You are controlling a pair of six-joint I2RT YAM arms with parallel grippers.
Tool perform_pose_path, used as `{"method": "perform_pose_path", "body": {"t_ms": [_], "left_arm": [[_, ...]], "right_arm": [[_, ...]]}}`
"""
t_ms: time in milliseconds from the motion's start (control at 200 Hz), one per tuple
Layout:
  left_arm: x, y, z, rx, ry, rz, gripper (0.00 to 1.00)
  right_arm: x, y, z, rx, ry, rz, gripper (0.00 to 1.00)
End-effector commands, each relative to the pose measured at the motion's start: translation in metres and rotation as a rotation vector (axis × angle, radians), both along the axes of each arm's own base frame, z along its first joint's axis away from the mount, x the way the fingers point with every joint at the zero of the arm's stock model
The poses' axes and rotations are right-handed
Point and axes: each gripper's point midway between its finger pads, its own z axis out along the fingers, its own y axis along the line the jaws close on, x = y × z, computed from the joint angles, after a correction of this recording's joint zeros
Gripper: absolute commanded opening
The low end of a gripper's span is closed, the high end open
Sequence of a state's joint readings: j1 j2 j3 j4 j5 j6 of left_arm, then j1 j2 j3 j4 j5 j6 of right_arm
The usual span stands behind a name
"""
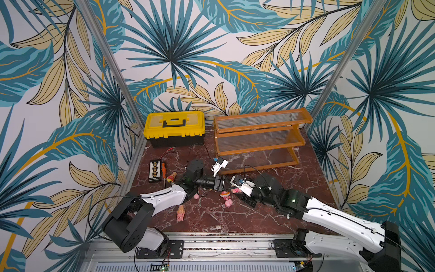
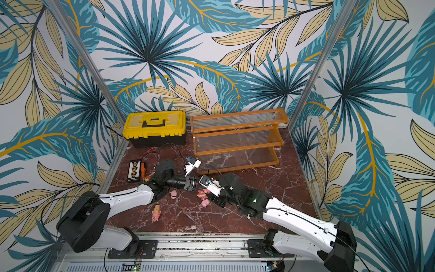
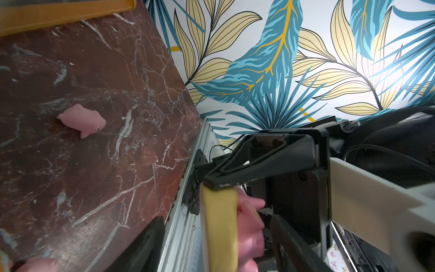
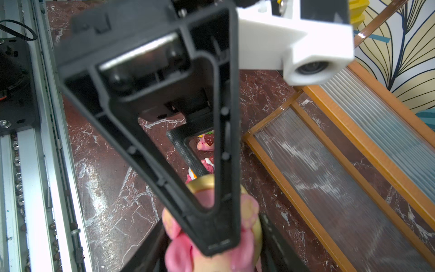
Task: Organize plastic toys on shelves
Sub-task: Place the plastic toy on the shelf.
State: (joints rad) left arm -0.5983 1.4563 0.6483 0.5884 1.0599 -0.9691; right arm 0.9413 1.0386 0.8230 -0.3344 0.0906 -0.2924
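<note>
The two grippers meet over the table's middle around one plastic toy (image 1: 236,190), pink with a yellow part. My right gripper (image 4: 211,259) is shut on this toy (image 4: 179,254), which touches both its fingers. My left gripper (image 3: 217,254) stands open round the same toy (image 3: 247,223), with a gap showing beside the yellow part. Loose toys lie nearby: a pink-and-yellow one (image 1: 223,194), a piglet (image 1: 228,202), another piglet (image 1: 196,196), a cone figure (image 1: 180,212) and one by the screwdriver (image 1: 171,176). The shelves (image 1: 259,139) at the back right hold nothing.
A yellow-and-black toolbox (image 1: 174,128) stands at the back left. A black board (image 1: 155,170), an orange screwdriver (image 1: 164,170) and loose wires lie at the left edge. A piglet (image 3: 82,120) lies on the marble in the left wrist view.
</note>
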Motion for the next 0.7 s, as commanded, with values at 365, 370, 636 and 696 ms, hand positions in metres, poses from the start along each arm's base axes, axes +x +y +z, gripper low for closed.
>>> {"method": "perform_pose_path", "body": {"t_ms": [365, 370, 636, 696], "left_arm": [[-0.009, -0.01, 0.034, -0.086, -0.054, -0.101, 0.48], [-0.01, -0.01, 0.034, -0.086, -0.055, -0.102, 0.48], [-0.014, -0.012, 0.036, -0.089, -0.049, -0.124, 0.24], [-0.013, -0.012, 0.04, -0.092, -0.063, -0.113, 0.19]], "right_arm": [[0.01, 0.004, 0.02, 0.021, -0.059, -0.008, 0.37], [0.01, 0.004, 0.02, 0.021, -0.059, -0.007, 0.37], [0.011, 0.006, 0.021, 0.024, -0.062, -0.008, 0.37], [0.012, 0.005, 0.023, 0.029, -0.062, -0.01, 0.4]]}}
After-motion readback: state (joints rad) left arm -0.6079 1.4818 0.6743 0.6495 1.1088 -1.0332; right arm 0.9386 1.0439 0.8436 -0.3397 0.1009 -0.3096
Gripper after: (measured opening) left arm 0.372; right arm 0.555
